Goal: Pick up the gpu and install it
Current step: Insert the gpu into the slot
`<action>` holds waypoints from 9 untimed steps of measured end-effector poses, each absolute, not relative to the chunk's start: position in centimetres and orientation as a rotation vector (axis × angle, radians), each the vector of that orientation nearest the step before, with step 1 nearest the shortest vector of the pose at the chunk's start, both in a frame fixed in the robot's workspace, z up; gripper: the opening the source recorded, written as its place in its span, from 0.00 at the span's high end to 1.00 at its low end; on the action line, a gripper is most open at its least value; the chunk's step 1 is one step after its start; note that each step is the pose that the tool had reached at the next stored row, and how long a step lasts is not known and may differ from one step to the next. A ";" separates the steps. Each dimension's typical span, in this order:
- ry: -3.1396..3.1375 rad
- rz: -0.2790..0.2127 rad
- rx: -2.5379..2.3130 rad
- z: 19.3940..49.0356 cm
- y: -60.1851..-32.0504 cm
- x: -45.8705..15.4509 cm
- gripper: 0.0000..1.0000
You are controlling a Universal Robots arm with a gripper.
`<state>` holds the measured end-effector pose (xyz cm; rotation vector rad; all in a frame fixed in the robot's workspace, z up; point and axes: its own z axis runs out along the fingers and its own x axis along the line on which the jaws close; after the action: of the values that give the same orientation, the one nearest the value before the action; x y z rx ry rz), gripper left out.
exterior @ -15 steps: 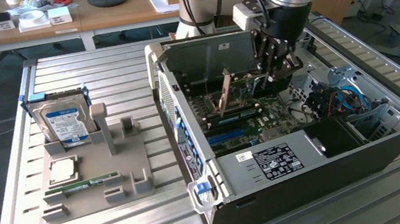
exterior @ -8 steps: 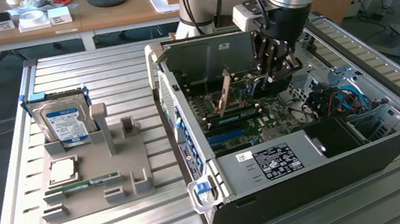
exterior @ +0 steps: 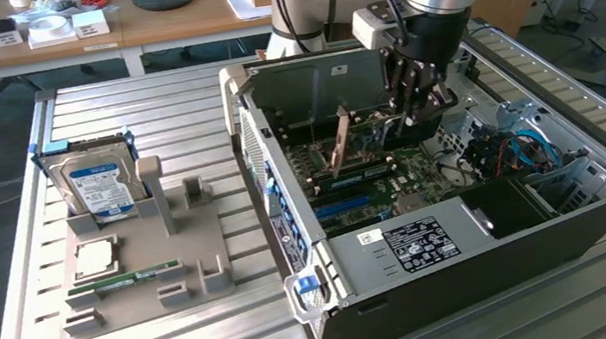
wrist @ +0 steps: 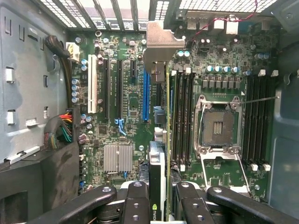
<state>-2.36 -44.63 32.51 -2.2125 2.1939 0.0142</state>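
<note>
The gpu [wrist: 158, 161] shows edge-on in the wrist view as a very slim card, its metal bracket [wrist: 161, 44] pointing at the vented rear wall of the case. My gripper [wrist: 159, 189] is shut on it, one black finger [wrist: 133, 198] on each side. The card stands upright over the motherboard [wrist: 131, 100], in line with the slots beside the long blue slot [wrist: 145, 93]. I cannot tell whether it sits in a slot. In the exterior view the gripper [exterior: 418, 116] reaches down into the open computer case [exterior: 463, 241], and the card's tan-looking bracket [exterior: 337, 146] shows beside it.
Inside the case are an open CPU socket [wrist: 218, 126], memory slots [wrist: 256, 116], a small heatsink [wrist: 117, 157] and cable bundles [wrist: 60, 130]. On the exterior view's left, a grey holder [exterior: 193, 265] carries a hard drive [exterior: 96, 182], a CPU chip [exterior: 94, 257] and a green memory stick [exterior: 126, 280].
</note>
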 end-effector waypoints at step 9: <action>2.194 0.015 -2.212 32.4 -44.6 -2.4 0.73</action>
<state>-2.36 -44.62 32.38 -2.2122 2.1936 0.0145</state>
